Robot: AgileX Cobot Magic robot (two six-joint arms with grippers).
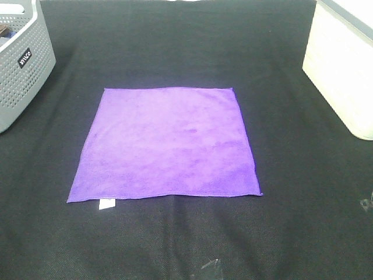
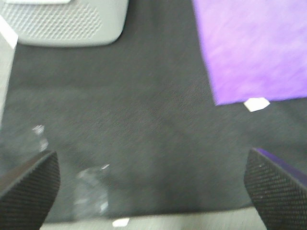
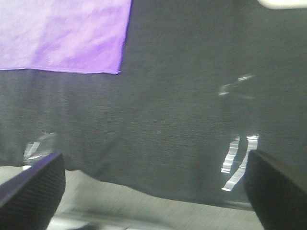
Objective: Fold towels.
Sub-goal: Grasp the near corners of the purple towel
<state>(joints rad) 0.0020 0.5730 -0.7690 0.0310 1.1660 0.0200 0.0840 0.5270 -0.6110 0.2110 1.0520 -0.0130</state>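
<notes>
A bright purple square towel [image 1: 166,143] lies flat and unfolded on the black table cover, with a small white tag [image 1: 106,203] at its near left corner. Neither gripper shows in the exterior high view. In the left wrist view the open left gripper [image 2: 153,191] hovers over bare black cloth, short of the towel's tagged corner [image 2: 256,103]. In the right wrist view the open right gripper [image 3: 153,184] hangs near the table's front edge, with the towel's near right corner [image 3: 112,67] ahead. Both are empty.
A grey perforated basket [image 1: 20,61] stands at the back left, also in the left wrist view [image 2: 64,21]. A white bin [image 1: 344,67] stands at the back right. Clear tape patches [image 1: 208,265] stick to the black cover [image 1: 175,233] near the front edge.
</notes>
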